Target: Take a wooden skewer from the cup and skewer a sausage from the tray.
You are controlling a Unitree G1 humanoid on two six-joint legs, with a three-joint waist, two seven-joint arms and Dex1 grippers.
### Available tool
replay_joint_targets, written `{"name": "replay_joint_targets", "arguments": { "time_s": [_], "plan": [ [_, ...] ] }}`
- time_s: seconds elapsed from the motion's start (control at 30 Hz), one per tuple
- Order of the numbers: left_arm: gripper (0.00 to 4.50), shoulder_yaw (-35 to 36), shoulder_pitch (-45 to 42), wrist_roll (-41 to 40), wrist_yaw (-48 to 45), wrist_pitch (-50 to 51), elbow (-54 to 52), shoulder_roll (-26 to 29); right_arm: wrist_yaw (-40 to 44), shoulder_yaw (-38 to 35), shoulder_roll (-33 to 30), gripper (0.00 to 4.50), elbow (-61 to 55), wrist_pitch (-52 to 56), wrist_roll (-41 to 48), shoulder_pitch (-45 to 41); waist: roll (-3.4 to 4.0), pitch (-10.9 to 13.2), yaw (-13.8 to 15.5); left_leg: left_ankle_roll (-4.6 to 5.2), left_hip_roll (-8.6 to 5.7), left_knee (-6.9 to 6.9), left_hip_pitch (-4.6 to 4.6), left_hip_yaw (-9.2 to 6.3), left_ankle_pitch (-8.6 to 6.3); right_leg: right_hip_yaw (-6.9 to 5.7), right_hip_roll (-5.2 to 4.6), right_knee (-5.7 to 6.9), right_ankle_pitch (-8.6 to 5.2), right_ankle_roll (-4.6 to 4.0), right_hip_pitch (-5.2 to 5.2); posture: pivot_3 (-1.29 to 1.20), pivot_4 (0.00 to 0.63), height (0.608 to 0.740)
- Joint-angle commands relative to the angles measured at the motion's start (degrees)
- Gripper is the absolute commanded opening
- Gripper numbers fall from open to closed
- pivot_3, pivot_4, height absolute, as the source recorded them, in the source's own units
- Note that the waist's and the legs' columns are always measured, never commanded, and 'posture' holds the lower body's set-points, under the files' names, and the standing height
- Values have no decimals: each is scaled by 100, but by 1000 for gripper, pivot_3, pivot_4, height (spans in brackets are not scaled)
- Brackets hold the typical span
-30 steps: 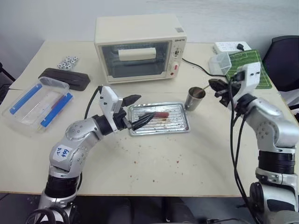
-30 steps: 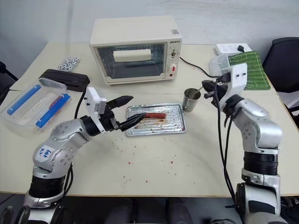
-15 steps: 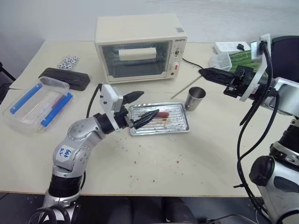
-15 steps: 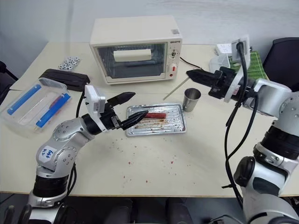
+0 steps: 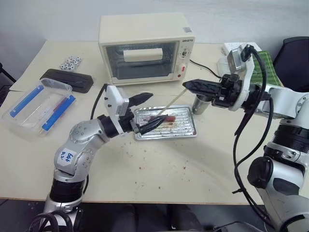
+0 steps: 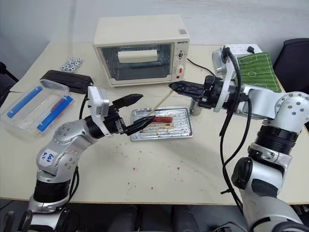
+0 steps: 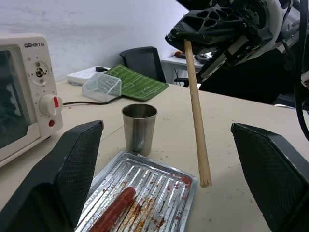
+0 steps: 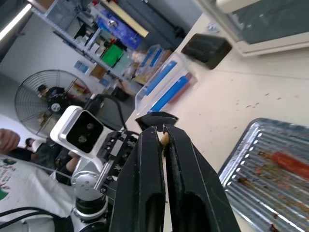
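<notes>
My right gripper (image 5: 189, 85) is shut on one end of the wooden skewer (image 5: 171, 101), which slants down over the tray (image 5: 182, 124) towards my left gripper. The skewer's free tip (image 7: 205, 181) hangs over the tray, near my left gripper's fingers. The dark red sausage (image 5: 165, 117) lies in the tray. My left gripper (image 5: 158, 107) is open over the tray's left end, both fingers well above the sausage (image 7: 116, 205), apart from it. The steel cup (image 7: 139, 128) stands upright beside the tray's right end, partly behind my right gripper.
A cream toaster oven (image 5: 145, 48) stands behind the tray. A clear plastic box with blue bars (image 5: 38, 104), a black case (image 5: 67, 81) and small white pieces (image 5: 70, 64) lie at the left. A green mat (image 5: 258, 67) and a clear tub (image 5: 224, 65) sit at the back right.
My right arm swung in from the cup towards the left, rolling its wrist and carrying the skewer out over the tray. The left gripper has stayed about where it was.
</notes>
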Motion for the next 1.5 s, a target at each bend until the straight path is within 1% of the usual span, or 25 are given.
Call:
{"name": "replay_joint_targets", "arguments": {
  "time_s": [0.03,0.13,0.23,0.47,0.57,0.63,0.67,1.03,1.33,1.5],
  "plan": [
    [3609,-63,-91,25,-71,-268,-122,-82,-579,245,-67,0,-58,-565,1066,127,0,0,1,1,0,2,-2,0,-1,0,0,-1,0,0,0,0,150,740],
    [2693,-161,-140,132,-100,-372,-48,-80,-1089,648,-233,0,-159,-1095,1888,325,0,0,-5,3,0,4,-4,-1,-1,-1,0,-1,1,1,0,0,150,740],
    [2693,-170,-179,165,-85,-452,0,-116,-1337,921,-361,0,-277,-1460,2313,455,0,0,-6,3,0,4,-5,-1,-1,-2,0,-2,1,1,0,0,150,740],
    [2693,-107,-191,131,-21,-561,-7,-253,-1369,1046,-327,0,-386,-1786,2355,561,0,0,-2,5,2,4,-5,-3,-1,-2,1,-2,1,2,0,0,150,740],
    [2223,-38,-185,37,47,-562,-65,-357,-1403,993,-260,0,-316,-1871,2355,553,0,0,-1,5,1,4,-6,-4,-1,-3,0,-4,1,2,0,0,150,740],
    [1647,-24,-176,40,74,-535,-97,-361,-1456,896,-183,0,-223,-1926,2355,532,0,0,-5,5,2,4,-6,-5,-1,-3,0,-4,1,2,0,0,150,740],
    [1521,-23,-171,65,92,-521,-111,-350,-1459,877,-183,0,-206,-1933,2355,535,0,0,-7,5,2,4,-6,-4,-1,-3,0,-4,1,2,0,0,150,740],
    [1521,168,-300,-46,311,-401,-211,-327,-1531,771,-116,0,-161,-1943,2355,632,0,0,2,5,2,3,-8,-7,-1,-5,-1,-6,1,2,1,0,150,740],
    [1521,231,-313,-224,398,-379,-227,-418,-1749,475,153,0,-138,-1995,2355,691,0,0,3,5,2,2,-8,-8,-1,-6,0,-6,1,2,0,0,150,740],
    [1521,210,-290,-237,365,-354,-195,-356,-1821,347,246,0,-127,-1956,2355,639,0,0,-4,5,2,2,-8,-8,-1,-6,0,-5,1,2,0,0,150,740]
  ]
}}
